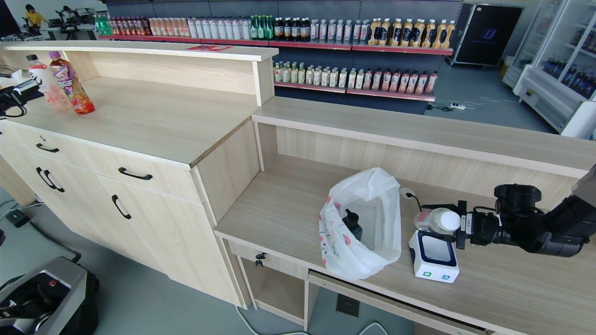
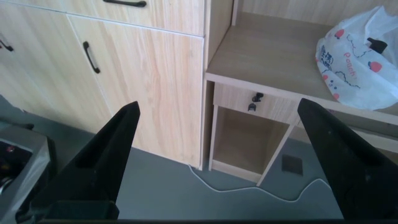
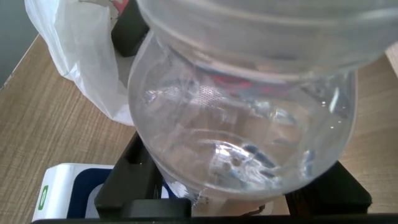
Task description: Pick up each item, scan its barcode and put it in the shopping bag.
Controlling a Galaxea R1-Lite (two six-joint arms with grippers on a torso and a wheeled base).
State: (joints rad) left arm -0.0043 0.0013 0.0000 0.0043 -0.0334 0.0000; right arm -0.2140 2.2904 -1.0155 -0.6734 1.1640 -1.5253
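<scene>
On the pale wooden counter (image 1: 512, 288), lower right of the frame, the right gripper (image 1: 455, 222) is clenching a clear bottle (image 1: 430, 221) just over the scanner (image 1: 434, 257). Scanning seems underway, though the barcode is hidden. Next comes carrying it left into the shopping bag (image 1: 361, 223).

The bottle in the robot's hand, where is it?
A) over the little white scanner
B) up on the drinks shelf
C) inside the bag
A: the right gripper holds the bottle just over the scanner, next to the bag, not inside it.
</scene>
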